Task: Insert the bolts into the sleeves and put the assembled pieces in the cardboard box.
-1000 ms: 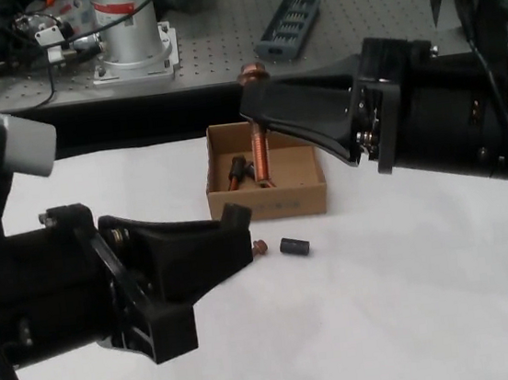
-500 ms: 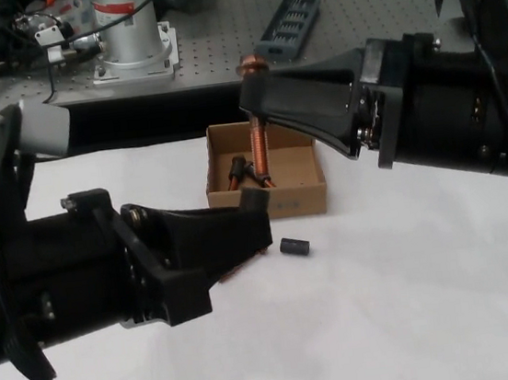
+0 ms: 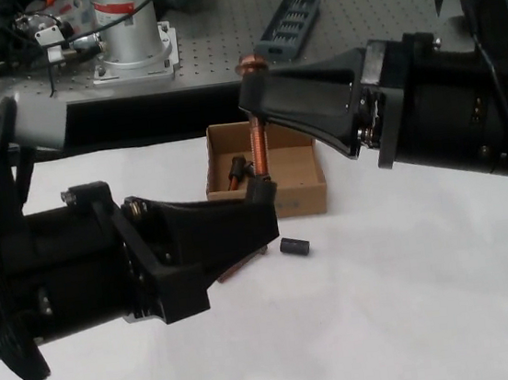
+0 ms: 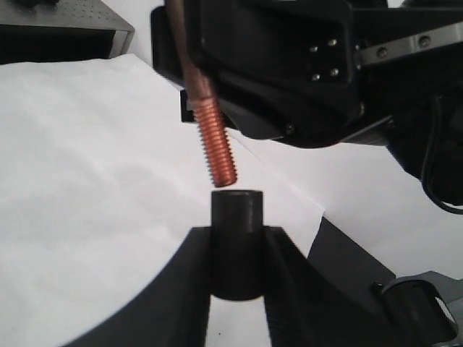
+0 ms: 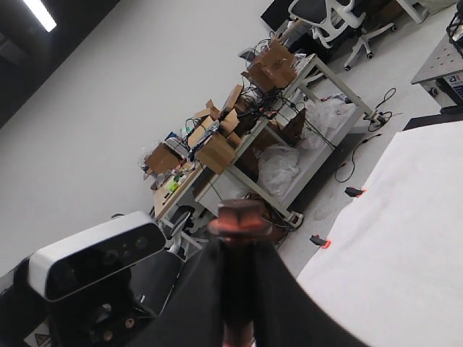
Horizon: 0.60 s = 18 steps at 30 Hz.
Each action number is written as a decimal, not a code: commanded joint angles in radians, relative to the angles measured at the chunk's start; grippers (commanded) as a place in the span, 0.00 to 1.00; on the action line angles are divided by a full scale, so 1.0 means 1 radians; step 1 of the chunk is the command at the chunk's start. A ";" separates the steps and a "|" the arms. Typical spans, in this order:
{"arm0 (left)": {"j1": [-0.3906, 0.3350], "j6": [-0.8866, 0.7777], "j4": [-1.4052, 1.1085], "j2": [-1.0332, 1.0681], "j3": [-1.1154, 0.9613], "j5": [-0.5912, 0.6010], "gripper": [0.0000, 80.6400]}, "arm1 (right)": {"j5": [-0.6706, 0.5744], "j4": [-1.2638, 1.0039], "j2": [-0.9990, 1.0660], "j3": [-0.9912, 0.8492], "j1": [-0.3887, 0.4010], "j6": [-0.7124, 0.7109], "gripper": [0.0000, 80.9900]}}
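The left gripper (image 4: 236, 242) pinches a black cylindrical sleeve (image 4: 236, 213) upright; the right gripper (image 3: 257, 101) clamps a long copper threaded bolt (image 4: 215, 144), tip just above the sleeve's mouth. The brown cardboard box (image 3: 279, 203) by the worktop's (image 3: 431, 270) far edge seems to hold an assembled piece (image 3: 238, 171)

No marking is legible: faint print on the cardboard box (image 3: 284, 207) front wall, beneath the right gripper (image 3: 257, 106), is too small to read.

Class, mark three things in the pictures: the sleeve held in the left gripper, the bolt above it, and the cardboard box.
sleeve (image 4: 236, 238), left wrist view, on its side wall.
bolt (image 4: 217, 148), left wrist view, on its threaded end.
cardboard box (image 3: 302, 200), high view, on its front wall.
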 commanded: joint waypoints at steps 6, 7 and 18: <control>0.002 -0.010 -0.049 -0.001 -0.006 0.014 0.01 | -0.007 -0.024 -0.001 -0.017 0.001 -0.009 0.02; 0.002 -0.010 -0.054 -0.001 -0.006 0.014 0.01 | -0.007 -0.024 -0.001 -0.017 0.001 -0.009 0.02; 0.002 -0.010 -0.109 -0.001 -0.006 -0.018 0.01 | 0.000 -0.110 -0.001 -0.017 0.001 -0.009 0.02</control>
